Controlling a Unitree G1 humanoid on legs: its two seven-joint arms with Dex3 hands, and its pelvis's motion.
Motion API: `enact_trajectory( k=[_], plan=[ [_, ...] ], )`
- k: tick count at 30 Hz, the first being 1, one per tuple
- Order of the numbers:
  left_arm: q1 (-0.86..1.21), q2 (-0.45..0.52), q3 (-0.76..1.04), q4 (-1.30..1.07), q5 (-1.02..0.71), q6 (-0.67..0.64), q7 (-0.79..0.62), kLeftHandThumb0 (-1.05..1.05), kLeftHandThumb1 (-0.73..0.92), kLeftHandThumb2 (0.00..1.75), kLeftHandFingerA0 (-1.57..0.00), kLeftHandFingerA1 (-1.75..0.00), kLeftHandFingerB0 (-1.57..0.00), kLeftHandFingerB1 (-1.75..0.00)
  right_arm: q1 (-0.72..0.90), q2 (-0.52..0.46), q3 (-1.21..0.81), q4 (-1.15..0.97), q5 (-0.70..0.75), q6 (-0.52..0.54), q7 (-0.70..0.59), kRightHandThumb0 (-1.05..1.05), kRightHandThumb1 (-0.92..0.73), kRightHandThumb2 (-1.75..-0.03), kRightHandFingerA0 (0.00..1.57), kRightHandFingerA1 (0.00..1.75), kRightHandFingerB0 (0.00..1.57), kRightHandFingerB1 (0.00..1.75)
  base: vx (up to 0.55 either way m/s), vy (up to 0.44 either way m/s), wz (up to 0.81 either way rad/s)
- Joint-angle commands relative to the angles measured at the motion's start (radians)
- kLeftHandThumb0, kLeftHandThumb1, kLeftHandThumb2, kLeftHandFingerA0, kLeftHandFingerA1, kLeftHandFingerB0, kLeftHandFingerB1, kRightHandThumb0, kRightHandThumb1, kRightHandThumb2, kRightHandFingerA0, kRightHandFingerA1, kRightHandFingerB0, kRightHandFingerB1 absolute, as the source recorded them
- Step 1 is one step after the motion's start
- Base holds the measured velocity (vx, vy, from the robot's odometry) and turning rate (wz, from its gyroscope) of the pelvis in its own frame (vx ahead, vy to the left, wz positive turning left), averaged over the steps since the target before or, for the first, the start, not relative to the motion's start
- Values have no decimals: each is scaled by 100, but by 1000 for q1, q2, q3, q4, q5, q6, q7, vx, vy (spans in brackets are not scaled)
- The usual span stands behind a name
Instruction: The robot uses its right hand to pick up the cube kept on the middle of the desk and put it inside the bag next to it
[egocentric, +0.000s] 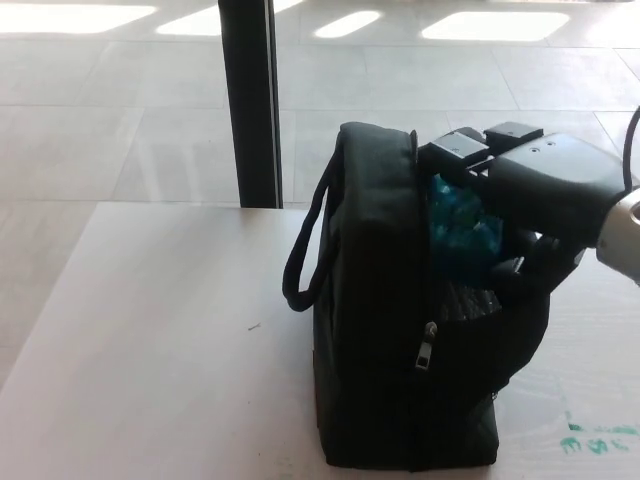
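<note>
Head view: black fabric zip-up bag (385, 330) stands upright on the white desk (150, 350), carry handle (300, 260) on its left side, top opening facing right. Right hand (530, 205) sits at the bag's open mouth, fingers opened to release the teal cube (460, 225). Cube is partly inside the opening, just below the rim. Silver zipper pull (428, 345) hangs on the front. Left hand isn't visible.
</note>
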Motion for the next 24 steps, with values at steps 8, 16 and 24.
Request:
enact_trajectory(
  k=[8, 16, 24],
  plan=[
    [3, 29, 8, 5, -11, 8, 5, -105, 49, 93, -38, -148, -28, -146, -149, -115, 91, -37, -164, 231, 510, -93, -53, -92, 0, 18, 0, 0, 0, 0, 0],
    [-8, 29, 7, 13, -10, 2, 5, -105, 52, 89, -38, -146, -27, -141, -190, -101, -29, -14, 14, 263, 491, -92, -55, -92, 0, 9, 14, 12, 0, 0, 0],
    [15, 29, 10, 14, -12, -1, -1, -105, 47, 93, -37, -149, -31, -147, -195, -110, -246, -64, 125, 341, 420, -82, -54, -89, 0, 17, 5, 28, 0, 0, 0]
  ],
)
